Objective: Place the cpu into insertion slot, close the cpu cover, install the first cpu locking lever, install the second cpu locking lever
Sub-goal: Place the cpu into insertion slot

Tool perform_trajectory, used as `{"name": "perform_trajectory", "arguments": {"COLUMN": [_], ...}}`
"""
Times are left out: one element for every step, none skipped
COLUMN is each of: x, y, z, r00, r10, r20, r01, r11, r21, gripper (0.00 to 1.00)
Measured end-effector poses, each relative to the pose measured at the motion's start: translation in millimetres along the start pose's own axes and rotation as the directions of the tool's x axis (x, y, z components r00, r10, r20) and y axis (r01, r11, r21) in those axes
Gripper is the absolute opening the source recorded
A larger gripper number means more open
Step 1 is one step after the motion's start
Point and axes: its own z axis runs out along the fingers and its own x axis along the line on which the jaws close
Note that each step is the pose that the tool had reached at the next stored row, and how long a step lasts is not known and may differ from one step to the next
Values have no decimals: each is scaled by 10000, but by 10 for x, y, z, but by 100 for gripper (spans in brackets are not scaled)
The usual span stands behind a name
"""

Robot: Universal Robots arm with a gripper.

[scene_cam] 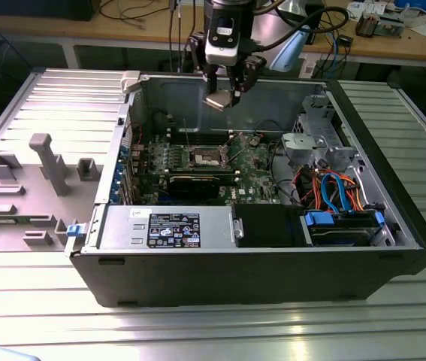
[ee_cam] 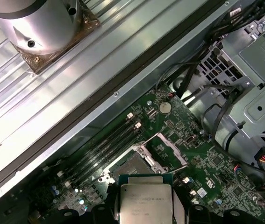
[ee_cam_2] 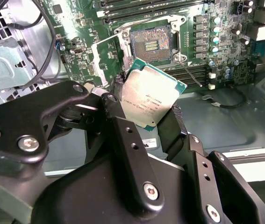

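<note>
The cpu (ee_cam_2: 150, 95) has a dull silver-grey metal top, smooth and faintly printed, with a green rim. The tool (ee_cam_2: 147, 99) gripping it is matt black, and bright steel screws sit in its fingers (ee_cam_2: 125, 140). The insertion slot (ee_cam_2: 152, 43) has a dark centre and a shiny silvery metal rim. It is set in a green circuit board (ee_cam_2: 83, 28) with a slight gloss. The computer case (scene_cam: 175, 94) is plain grey sheet metal inside and matt black outside. The counter (scene_cam: 197, 331) is ribbed bare metal with a soft sheen. The cables (scene_cam: 336, 188) have smooth orange and blue plastic sheaths.

Exterior view overlooks the case (scene_cam: 235, 280); both wrist views share its motherboard (ee_cam_2: 76, 56) (ee_cam: 216, 163).
</note>
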Motion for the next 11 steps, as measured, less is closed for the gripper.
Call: {"name": "perform_trajectory", "arguments": {"x": [0,0,0,0,0,0,0,0,0,0,0], "y": [0,0,0,0,0,0,0,0,0,0,0], "z": [0,0,1,2,2,2,2,2,2,2,3], "r00": [10000,10000,10000,9999,9999,9998,9998,9997,9997,9996,9995], "r10": [27,51,70,120,165,188,213,235,261,286,305], "r20": [2,5,6,10,14,15,17,18,21,22,23], "r01": [-27,-51,-70,-120,-165,-188,-213,-235,-261,-286,-305], "r11": [10000,10000,10000,9999,9999,9998,9998,9997,9997,9996,9995], "r21": [0,1,1,0,0,0,0,0,-1,-1,-2], "gripper": [54,54,54,54,54,54,54,54,54,54,54]}}
